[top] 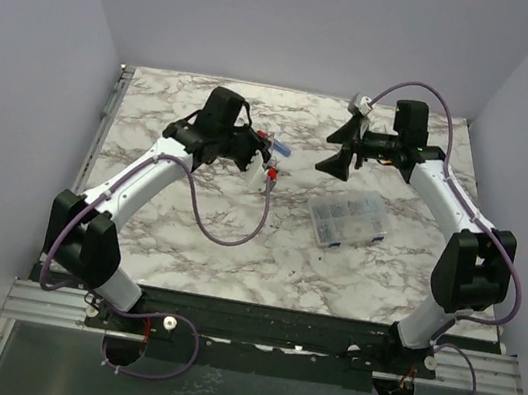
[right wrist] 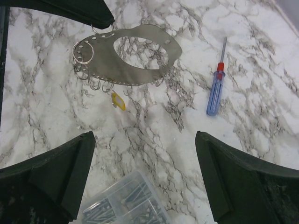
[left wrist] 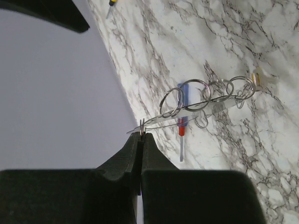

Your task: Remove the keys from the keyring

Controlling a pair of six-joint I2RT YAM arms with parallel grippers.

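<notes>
In the left wrist view my left gripper (left wrist: 141,135) is shut on the thin edge of the keyring (left wrist: 161,120), a flat grey metal hoop lifted above the marble table. Several small wire rings (left wrist: 173,100) hang along the hoop. A tiny yellow-tan thing lies on the table beyond its far end. In the right wrist view the keyring (right wrist: 105,70) hangs from the left gripper's fingers (right wrist: 70,9), with the yellow thing lying on the table below. My right gripper (right wrist: 145,137) is open and empty, hovering above the table apart from the hoop.
A blue-and-red screwdriver (right wrist: 215,91) lies on the marble table (top: 234,253) and also shows under the hoop in the left wrist view (left wrist: 182,116). A clear plastic compartment box (top: 347,219) of metal parts lies near the right arm. Another screwdriver's yellow handle (left wrist: 111,3) shows far off.
</notes>
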